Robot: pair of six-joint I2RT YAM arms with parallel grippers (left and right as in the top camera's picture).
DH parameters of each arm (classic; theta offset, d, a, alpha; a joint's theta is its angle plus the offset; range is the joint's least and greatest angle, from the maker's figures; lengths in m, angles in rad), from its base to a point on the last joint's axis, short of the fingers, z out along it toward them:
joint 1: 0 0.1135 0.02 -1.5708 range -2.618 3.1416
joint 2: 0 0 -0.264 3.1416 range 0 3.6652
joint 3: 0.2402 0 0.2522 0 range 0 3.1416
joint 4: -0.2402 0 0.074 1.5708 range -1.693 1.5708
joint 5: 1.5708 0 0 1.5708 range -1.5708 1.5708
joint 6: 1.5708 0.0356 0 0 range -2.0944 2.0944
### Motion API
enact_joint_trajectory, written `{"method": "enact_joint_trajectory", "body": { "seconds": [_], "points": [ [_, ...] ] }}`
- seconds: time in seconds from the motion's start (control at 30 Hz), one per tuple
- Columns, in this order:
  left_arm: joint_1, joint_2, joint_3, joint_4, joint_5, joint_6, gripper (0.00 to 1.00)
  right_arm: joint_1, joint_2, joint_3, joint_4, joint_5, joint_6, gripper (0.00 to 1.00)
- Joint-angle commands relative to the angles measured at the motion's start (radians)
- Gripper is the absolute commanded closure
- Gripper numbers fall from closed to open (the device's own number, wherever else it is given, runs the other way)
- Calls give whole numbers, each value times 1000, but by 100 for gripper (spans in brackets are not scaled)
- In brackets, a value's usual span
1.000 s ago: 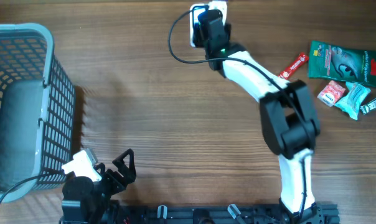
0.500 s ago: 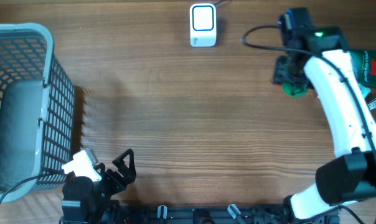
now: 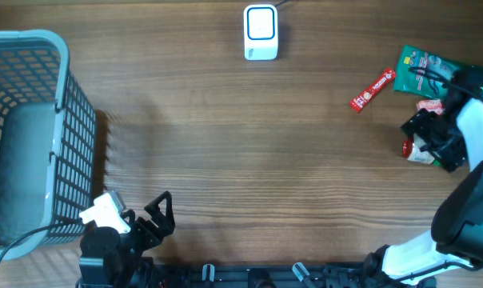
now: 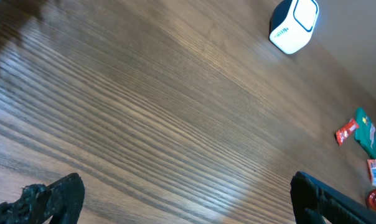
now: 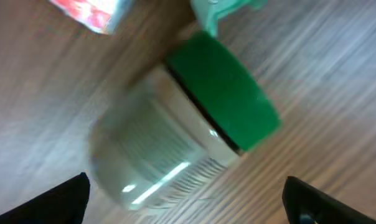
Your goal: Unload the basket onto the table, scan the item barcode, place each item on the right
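From above, the right pincer (image 3: 424, 138) hovers at the far right edge of the desk (image 3: 225, 144), among the packets just below the green packet (image 3: 424, 68) and right of the red stick packet (image 3: 372, 90). A second ago it was up at the scanner (image 3: 261, 32), which now stands alone at top centre, well apart from the arm. The item itself is partly hidden under the pincer here. The left pincer (image 3: 155, 218) sits at the near edge beside the basket (image 3: 61, 88), jaws spread and empty. The left wrist view agrees: its dark fingers (image 4: 51, 199) fill the bottom corners with only bare wood between them. The right wrist view, blurred, shows the jar (image 5: 157, 162) lying on its side on the desk, green cap (image 5: 222, 106) towards the upper right. The fingertips (image 5: 57, 199) stand wide apart in the lower corners, clear of it. So the jaws that carried the jar a moment ago have let go. It seems to have been shown to the scanner and set back among the goods, though whether the scan registered cannot be told. Another item is probably next.
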Motion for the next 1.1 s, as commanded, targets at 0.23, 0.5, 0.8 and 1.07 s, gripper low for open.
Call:
{"method": "enact_joint_trajectory", "body": {
  "seconds": [0.23, 0.5, 0.8, 1.07],
  "points": [
    [6, -2, -5, 3, 5, -2, 0, 66, -91, 319, -242, -367, -97, 0],
    [6, -2, -5, 3, 5, -2, 0, 440, -416, 324, -291, -444, 106, 0],
    [6, -2, -5, 3, 5, -2, 0, 734, -490, 324, -293, -426, 299, 0],
    [6, -2, -5, 3, 5, -2, 0, 734, -488, 316, -288, -329, 263, 0]
  ]
}}
